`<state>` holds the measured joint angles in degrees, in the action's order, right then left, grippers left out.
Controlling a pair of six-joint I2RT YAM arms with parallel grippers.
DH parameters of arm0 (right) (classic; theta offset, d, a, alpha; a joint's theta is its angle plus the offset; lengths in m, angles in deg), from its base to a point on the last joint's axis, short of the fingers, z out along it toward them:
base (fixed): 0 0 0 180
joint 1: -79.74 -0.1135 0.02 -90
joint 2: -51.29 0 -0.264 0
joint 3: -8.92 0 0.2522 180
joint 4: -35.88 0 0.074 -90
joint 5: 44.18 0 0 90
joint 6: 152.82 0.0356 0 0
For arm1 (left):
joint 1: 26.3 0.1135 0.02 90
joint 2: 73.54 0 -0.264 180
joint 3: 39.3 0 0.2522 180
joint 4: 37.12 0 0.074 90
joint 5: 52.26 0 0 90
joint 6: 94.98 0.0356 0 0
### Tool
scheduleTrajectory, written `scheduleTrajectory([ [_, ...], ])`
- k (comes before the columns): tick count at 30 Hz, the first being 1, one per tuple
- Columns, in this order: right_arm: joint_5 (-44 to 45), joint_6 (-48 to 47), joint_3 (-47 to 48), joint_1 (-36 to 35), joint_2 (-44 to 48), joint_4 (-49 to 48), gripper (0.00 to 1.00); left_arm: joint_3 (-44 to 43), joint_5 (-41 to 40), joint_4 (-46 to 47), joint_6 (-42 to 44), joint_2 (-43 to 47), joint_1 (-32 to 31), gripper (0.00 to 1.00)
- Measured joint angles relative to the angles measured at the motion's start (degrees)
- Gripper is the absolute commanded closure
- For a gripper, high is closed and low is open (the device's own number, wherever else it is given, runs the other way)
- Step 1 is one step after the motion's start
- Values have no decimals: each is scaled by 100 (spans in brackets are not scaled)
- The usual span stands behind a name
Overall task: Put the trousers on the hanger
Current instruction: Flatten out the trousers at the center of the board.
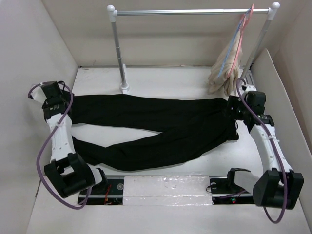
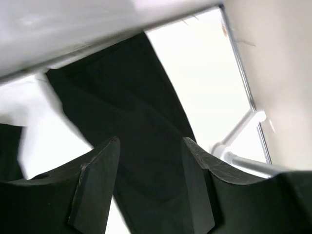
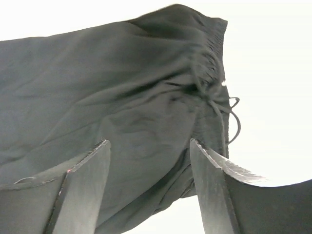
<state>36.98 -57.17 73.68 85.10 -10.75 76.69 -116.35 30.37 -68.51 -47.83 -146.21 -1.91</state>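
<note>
Top view: walls box the table [image 1: 170, 78] in on L, R and back. There's a bare strip behind the trousers [image 1: 161, 129] up to the back wall, broken only by the rack's L post foot [image 1: 126, 88], which sits just beside the far edge of the upper leg. A narrower bare strip runs along the near side, between the lower leg and the white plate [image 1: 165, 187] betw. the arm bases.

Trousers lie flat across the middle, waist to the R. Both legs run L and spread apart. The upper leg ends by the L gripper [image 1: 51, 97] and the lower one slants toward the L arm's base.

L gripper [image 2: 148, 185] is close to the L wall. Its jaws are half open with nothing in them, and black leg fabric lies below the gap.

R gripper [image 3: 148, 190] is open wider and also empty, above the waistband. The gathered band and drawstring [image 3: 231, 114] show just past its R finger. Neither gripper touches the cloth.

The hanger [image 1: 234, 43] hangs at the rail's [image 1: 190, 11] R end, beside a pink hanger [image 1: 249, 22] and a beige cloth [image 1: 224, 73]. The cloth's lower end shows just above the R gripper [image 1: 233, 108] in the top view.
</note>
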Motion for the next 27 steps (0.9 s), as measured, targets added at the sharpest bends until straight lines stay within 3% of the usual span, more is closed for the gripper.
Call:
scheduleTrajectory([
  [4,-229,256,-382,553,-317,-205,27,264,-282,275,-55,-39,-715,48],
  [7,-243,376,-855,981,-184,-157,34,621,-173,365,-48,-302,-1141,48],
  [8,-225,400,-944,1060,-118,-144,46,723,-114,378,-48,-442,-1189,48],
  [13,-120,566,-1403,1565,323,-61,59,1032,284,549,-63,-1281,-966,49],
  [16,-168,577,-1510,1790,153,-94,48,1132,702,688,-125,-1753,-590,49],
  [17,-195,573,-1543,1867,37,-114,38,1139,763,702,-144,-1851,-518,49],
  [20,-326,557,-1659,1980,-363,-190,37,1158,907,785,-162,-1899,-629,49],
  [23,-492,603,-1766,1978,-809,-431,38,1158,918,885,-122,-1519,-1346,49],
  [24,-518,634,-1808,1980,-946,-544,42,1143,868,901,-103,-1327,-1696,49],
  [25,-562,673,-1790,1987,-1047,-717,52,1115,855,920,-68,-1132,-2098,49],
  [27,-605,758,-1797,1991,-1252,-1049,79,1016,1464,994,-11,-833,-2918,49],
])
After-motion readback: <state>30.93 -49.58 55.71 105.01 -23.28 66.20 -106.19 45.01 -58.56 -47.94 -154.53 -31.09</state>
